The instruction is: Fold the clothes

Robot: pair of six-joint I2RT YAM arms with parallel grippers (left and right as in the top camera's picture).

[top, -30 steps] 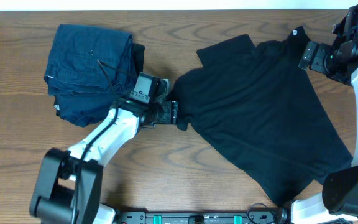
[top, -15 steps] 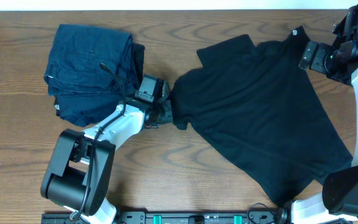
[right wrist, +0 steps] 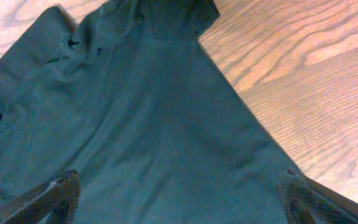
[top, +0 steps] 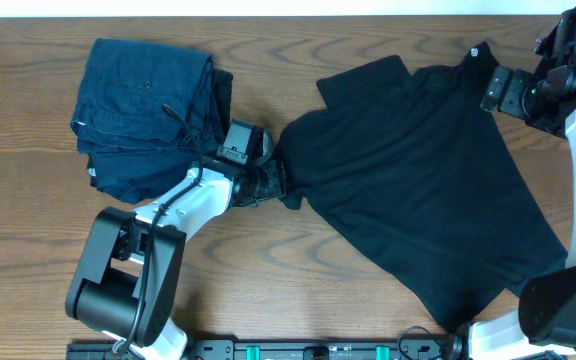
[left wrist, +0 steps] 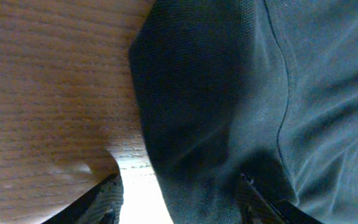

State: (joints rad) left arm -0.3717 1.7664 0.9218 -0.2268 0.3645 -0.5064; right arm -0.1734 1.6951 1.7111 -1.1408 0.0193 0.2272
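The black T-shirt (top: 418, 180) lies spread flat but askew on the wooden table (top: 28, 250), spanning the space between the two tools. It probably needs squaring up before any fold is made. The left gripper (top: 280, 182) sits low at the cloth's near edge. In its wrist view the fingers (left wrist: 107, 199) are parted, the hem of what looks like a sleeve runs into the gap between them, and bare wood lies off to one side. The jaws straddle the fabric without pinching it, seemingly so that one closing would catch a single layer. That arm reaches out low and slanted, its forearm nearly along the table and the gripper pointing mostly down. A pile of dark blue folded garments (top: 143, 115) lies behind and beside the wrist, untouched. The right gripper (top: 488, 92) hovers over the shoulder region, with the small white label mark (top: 475, 50) just beyond its tip. Its jaws are wide apart and hold nothing, and cloth fills the view ahead of them. That arm is stretched far out, its wrist turned back toward the shirt.
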